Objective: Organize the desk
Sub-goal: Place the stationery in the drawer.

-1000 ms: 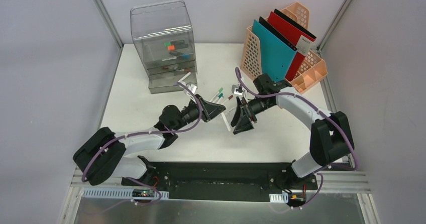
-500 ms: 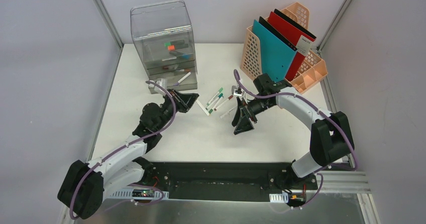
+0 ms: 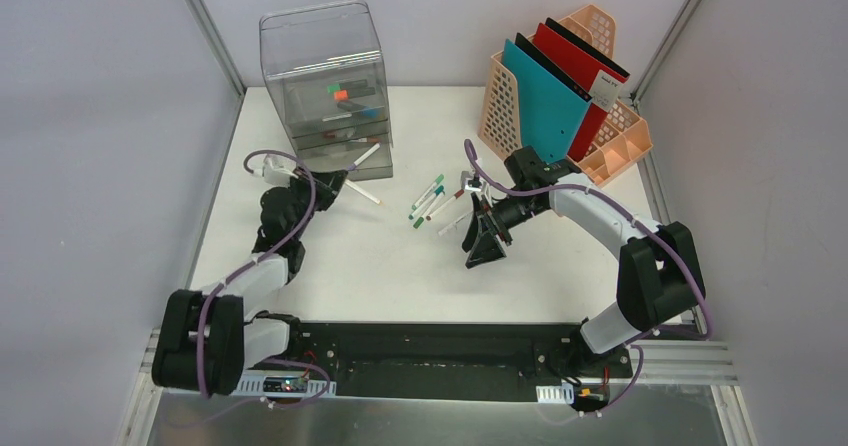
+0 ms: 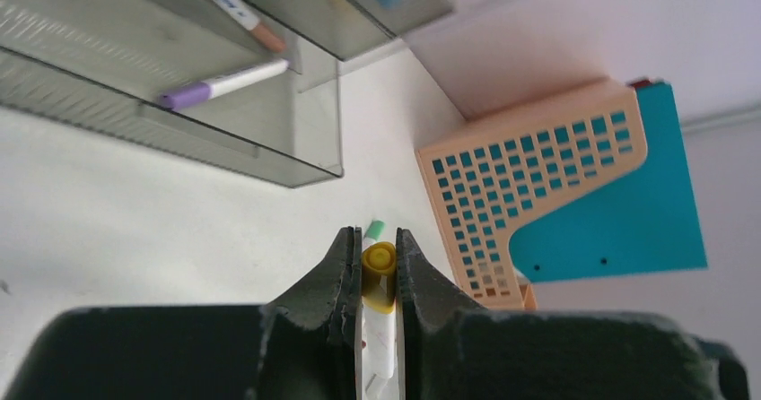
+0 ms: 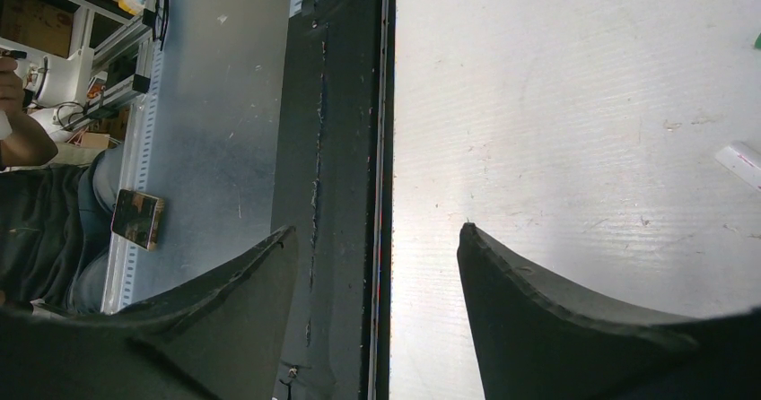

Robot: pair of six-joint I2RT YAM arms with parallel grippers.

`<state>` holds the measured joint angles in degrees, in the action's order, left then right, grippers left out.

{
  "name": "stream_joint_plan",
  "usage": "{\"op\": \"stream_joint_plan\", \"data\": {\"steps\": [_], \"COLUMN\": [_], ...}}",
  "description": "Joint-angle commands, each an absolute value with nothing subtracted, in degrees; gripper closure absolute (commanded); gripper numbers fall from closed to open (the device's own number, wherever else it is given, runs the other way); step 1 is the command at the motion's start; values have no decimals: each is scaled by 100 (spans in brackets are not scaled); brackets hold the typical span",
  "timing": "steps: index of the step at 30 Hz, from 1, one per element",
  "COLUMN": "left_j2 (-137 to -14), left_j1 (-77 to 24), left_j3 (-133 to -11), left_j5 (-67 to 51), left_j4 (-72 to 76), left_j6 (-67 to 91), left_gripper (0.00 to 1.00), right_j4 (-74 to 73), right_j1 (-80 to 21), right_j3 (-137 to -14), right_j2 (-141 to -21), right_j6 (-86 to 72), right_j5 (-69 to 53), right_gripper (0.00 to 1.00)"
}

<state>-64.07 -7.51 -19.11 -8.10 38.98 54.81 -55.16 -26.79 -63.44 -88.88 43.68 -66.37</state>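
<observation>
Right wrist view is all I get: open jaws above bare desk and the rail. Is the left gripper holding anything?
Observer: Yes, the left gripper is shut on a yellow-capped marker.
Operator: Where is it?
Observer: Over the left side of the desk, just in front of the clear drawer unit.
Operator: Any markers lying loose?
Observer: Yes, loose markers lie mid-desk, between the two arms and close to the right gripper.
</observation>
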Motion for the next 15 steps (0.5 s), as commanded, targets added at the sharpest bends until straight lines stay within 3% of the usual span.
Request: {"op": "stream_joint_plan", "data": {"steps": [1, 8, 15], "left_j2": [-7227, -9274, -10074], "left_j1": [-141, 448, 483], "left_j3": [-2012, -2613, -3203], "left_j5": [-1274, -1557, -1488], "left_j4": [5037, 6472, 5630], "left_j6": [6688, 8423, 9457], "left_gripper": [100, 100, 100], "right_j4": [-5440, -5440, -5426], "right_j1": [-2708, -2709, -2707], "right_j3": [-6525, -6516, -6504], "right_j2": [-8676, -8671, -8673], "right_j6": [4546, 4559, 4556], "right_j5": [-6676, -6671, -6662], "right_gripper": [32, 32, 32]}}
